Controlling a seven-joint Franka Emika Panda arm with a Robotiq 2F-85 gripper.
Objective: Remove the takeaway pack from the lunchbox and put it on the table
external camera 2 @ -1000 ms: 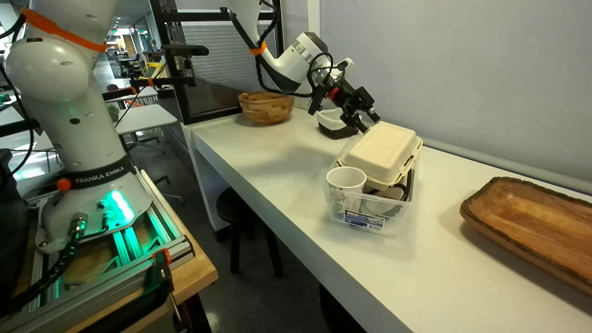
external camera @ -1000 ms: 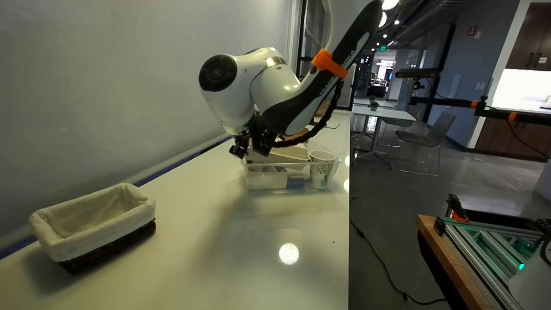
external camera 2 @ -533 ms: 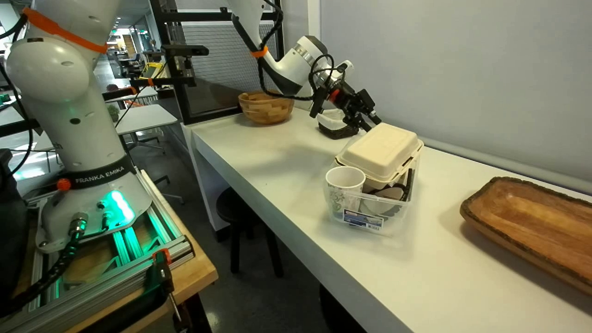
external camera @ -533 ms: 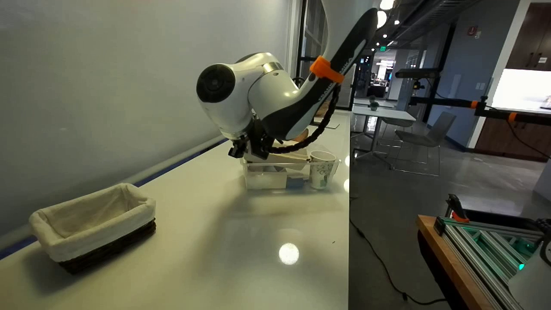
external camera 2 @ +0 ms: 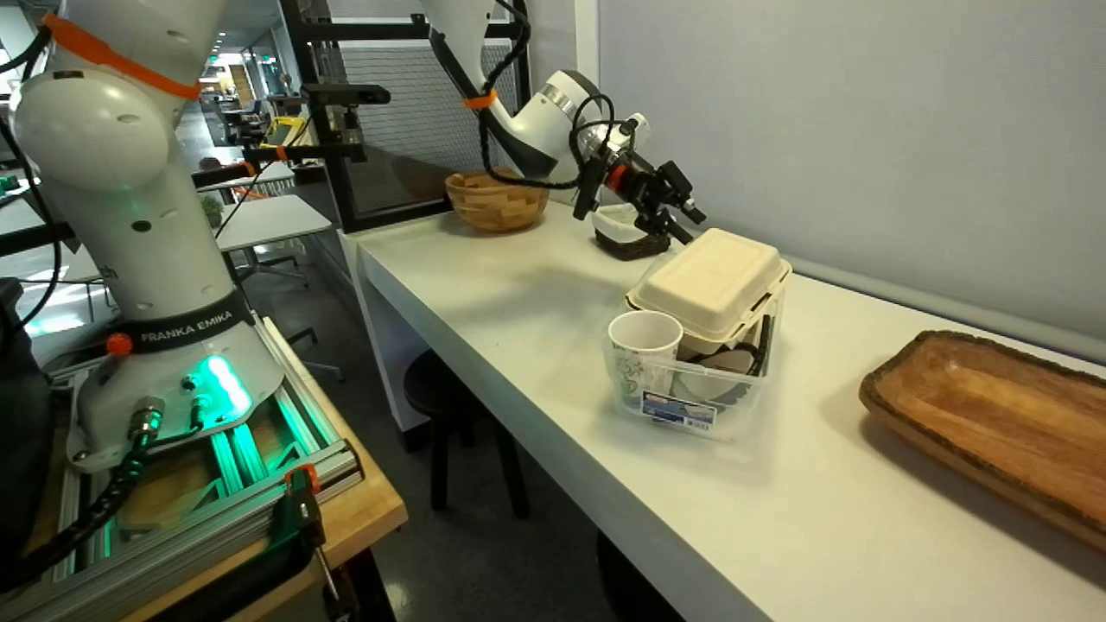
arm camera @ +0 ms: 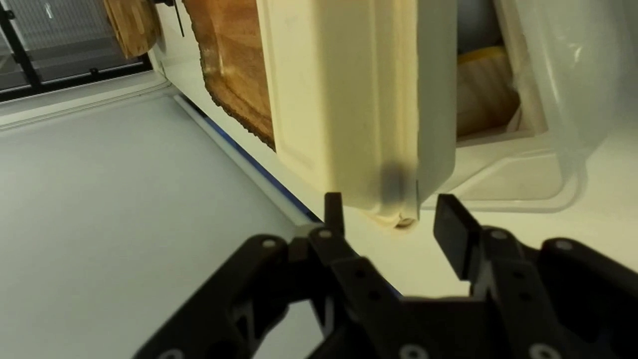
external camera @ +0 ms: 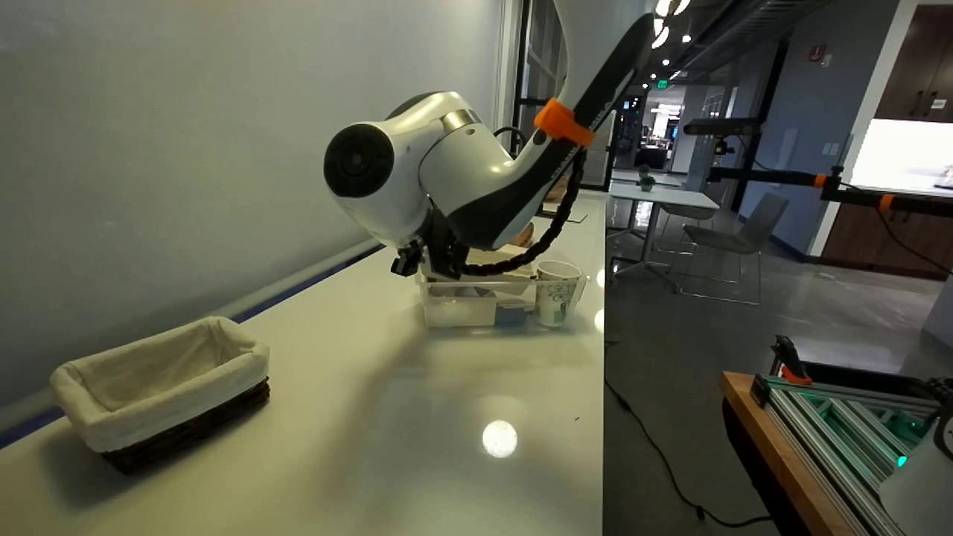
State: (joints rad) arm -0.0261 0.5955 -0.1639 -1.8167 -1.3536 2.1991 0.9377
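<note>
exterior view: hanging lamps shine strongly at one o'clock; on glossy table, round glare at six, soft shadow at seven. exterior view: green glow on robot base at nine. wrist view: rather dim, lunchbox blurred at two.

In an exterior view, the white table is carrying a wooden bowl far left, a lined basket beyond a plastic box, and a wooden tray near right.

In an exterior view, the takeaway pack sits partly in the lunchbox, behind a paper cup, left of a tray.
</note>
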